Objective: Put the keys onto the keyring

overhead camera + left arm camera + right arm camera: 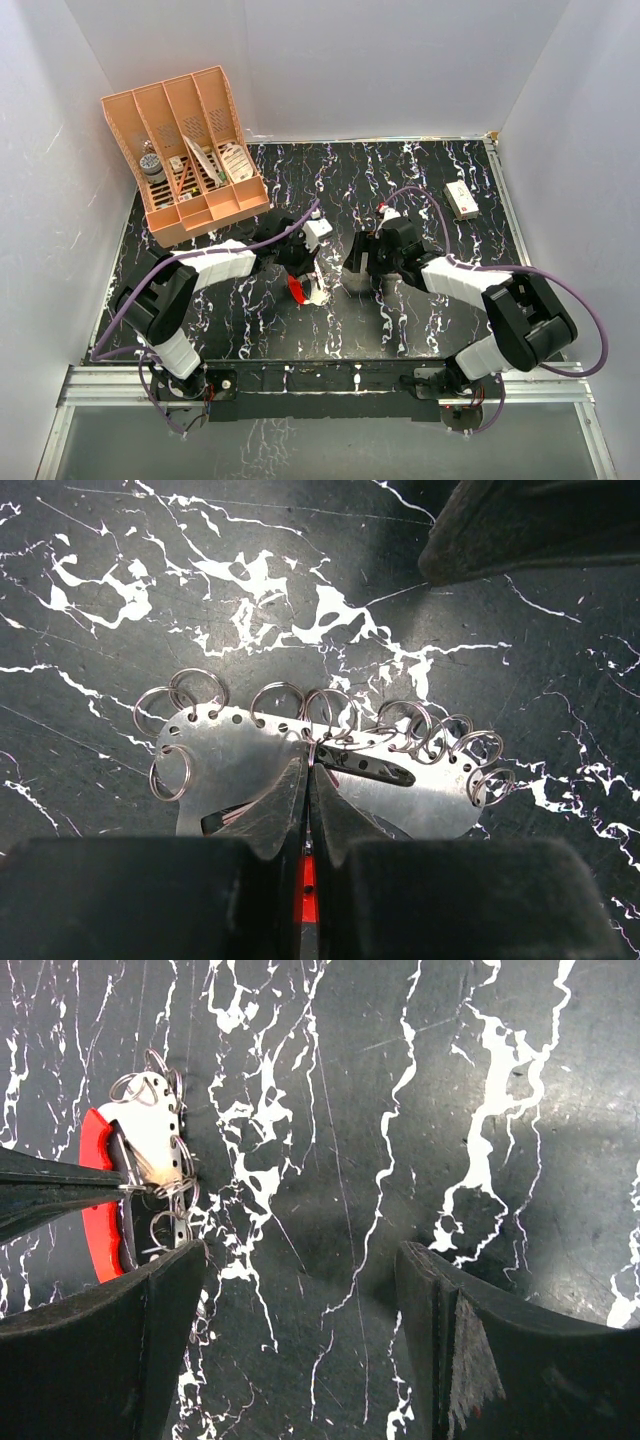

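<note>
We see the left gripper (306,768) pinched fully together on the keyring (225,770), a flat pale metal plate with a red crescent along one side and small split rings (195,692) threaded through holes round its edge. It holds the plate low over the black marbled table (400,330), near the table's middle. We judge this grip is meant to steady the keyring and turn its ringed edge toward the other arm, so that something can be worked onto a ring. A small dark slotted piece (366,768) lies against the plate just beside the fingertips. We take it for the key, though we cannot tell whether it is threaded on. The right gripper (300,1260) hovers just beside the keyring with its jaws wide apart, holding and touching nothing.
</note>
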`<state>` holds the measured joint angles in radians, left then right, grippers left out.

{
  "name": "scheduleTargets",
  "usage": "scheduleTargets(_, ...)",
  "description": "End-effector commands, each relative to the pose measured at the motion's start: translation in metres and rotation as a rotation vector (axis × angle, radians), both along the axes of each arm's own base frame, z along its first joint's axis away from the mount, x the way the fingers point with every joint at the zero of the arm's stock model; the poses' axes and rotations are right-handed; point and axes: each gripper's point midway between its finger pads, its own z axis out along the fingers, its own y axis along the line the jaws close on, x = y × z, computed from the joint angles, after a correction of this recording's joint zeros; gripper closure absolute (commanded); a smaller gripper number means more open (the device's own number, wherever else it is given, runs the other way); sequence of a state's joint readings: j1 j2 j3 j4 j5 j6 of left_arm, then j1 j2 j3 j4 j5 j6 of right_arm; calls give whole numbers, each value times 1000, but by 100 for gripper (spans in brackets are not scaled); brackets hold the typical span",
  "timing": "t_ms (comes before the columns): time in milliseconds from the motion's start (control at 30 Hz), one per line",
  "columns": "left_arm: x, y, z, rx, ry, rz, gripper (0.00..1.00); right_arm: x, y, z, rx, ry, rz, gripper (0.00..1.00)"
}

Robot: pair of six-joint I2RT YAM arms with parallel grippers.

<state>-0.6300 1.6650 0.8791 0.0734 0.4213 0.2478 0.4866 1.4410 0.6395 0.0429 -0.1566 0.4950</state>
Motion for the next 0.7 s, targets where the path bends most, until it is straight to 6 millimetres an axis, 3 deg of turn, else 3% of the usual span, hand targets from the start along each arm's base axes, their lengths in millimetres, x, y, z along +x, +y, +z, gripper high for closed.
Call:
scheduleTargets(0, 8, -4, 9, -8, -21, -18, 100, 23, 15, 25, 31, -109, 13, 25)
scheduleTargets(667, -4, -6, 16, -32, -4, -74, 100, 23, 20, 19, 31, -104, 13, 25)
